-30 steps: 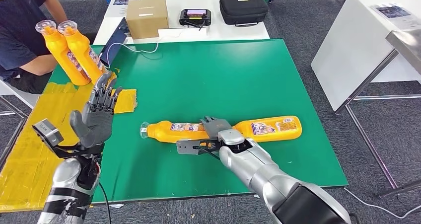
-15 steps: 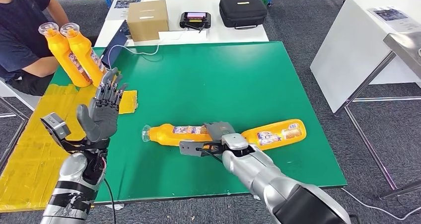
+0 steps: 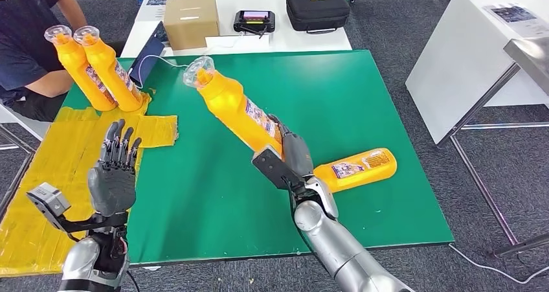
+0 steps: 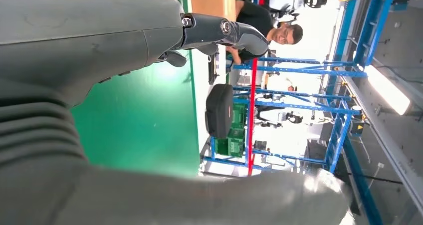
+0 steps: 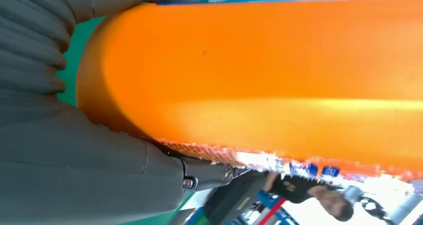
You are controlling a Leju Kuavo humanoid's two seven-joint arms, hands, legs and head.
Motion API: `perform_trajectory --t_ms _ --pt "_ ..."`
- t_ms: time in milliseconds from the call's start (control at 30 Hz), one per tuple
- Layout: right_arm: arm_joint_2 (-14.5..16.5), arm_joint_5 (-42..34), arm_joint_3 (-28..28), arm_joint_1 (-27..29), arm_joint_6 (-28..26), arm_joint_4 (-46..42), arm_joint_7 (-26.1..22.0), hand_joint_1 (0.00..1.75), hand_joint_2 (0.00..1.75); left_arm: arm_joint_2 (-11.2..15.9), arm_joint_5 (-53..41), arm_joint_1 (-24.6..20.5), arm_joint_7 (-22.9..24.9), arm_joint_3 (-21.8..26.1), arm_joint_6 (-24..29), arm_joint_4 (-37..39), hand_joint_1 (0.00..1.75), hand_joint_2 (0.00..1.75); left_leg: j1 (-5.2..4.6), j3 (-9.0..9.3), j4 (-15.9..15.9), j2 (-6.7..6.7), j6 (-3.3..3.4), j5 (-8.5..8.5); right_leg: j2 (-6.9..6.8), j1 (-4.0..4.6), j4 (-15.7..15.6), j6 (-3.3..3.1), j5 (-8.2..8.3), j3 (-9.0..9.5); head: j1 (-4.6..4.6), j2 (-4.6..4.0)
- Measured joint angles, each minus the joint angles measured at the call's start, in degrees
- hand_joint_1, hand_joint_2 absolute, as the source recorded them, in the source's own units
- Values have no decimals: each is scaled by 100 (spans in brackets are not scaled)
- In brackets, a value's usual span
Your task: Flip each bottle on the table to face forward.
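My right hand point(image 3: 290, 155) grips an orange bottle point(image 3: 232, 104) near its base and holds it raised above the green table point(image 3: 336, 91), tilted with its clear cap toward the far left. The right wrist view shows the same bottle's orange body point(image 5: 269, 70) pressed against my hand point(image 5: 85, 160). A second orange bottle point(image 3: 355, 169) lies on its side on the table just right of that hand, label up. Two more orange bottles point(image 3: 97, 68) stand upright at the far left corner. My left hand point(image 3: 113, 172) hovers over the yellow mat point(image 3: 45, 175), fingers spread, holding nothing; in the left wrist view the hand point(image 4: 90, 40) is likewise bare.
A person in a dark shirt point(image 3: 26, 39) sits at the far left by the standing bottles. Behind the green table a white table point(image 3: 259, 33) carries a cardboard box point(image 3: 191, 21), a controller point(image 3: 254, 21) and a black case point(image 3: 317, 8). Another white table point(image 3: 472, 52) stands to the right.
My right hand has lifted the left lying bottle off the table and swung it up to a tilt. The left hand dropped lower and nearer. The other lying bottle stayed down.
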Motion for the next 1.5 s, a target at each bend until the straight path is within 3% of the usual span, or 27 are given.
perform_trajectory --t_ms 233,433,867,1433,1500 --pt "-37 47 172 242 243 -632 127 175 175 -96 140 154 46 -5 -53 -218 0 175 -1 -5 0 -1 0 0 0 0 -1 0 1 -3 -1 0" --pt "-1 239 606 218 762 -627 429 175 175 -179 301 261 94 -203 -244 -431 0 175 0 -5 0 -1 0 1 0 1 0 0 1 -4 -1 0" --pt "109 527 1373 4 1229 -485 740 175 175 -200 756 432 292 -599 -697 -643 0 175 0 -8 0 -2 0 1 0 1 0 0 1 -5 -1 0" --pt "246 1107 2568 -91 1601 -619 1076 175 175 -126 1199 708 414 -410 -882 -721 0 175 0 -11 -1 -1 0 0 0 0 -1 -2 -2 -13 -1 0" --pt "246 1099 2660 -96 1618 -655 1112 175 175 -119 1163 723 402 -370 -856 -713 87 175 0 -11 -1 -2 0 0 0 0 -1 -2 -2 -13 0 0"
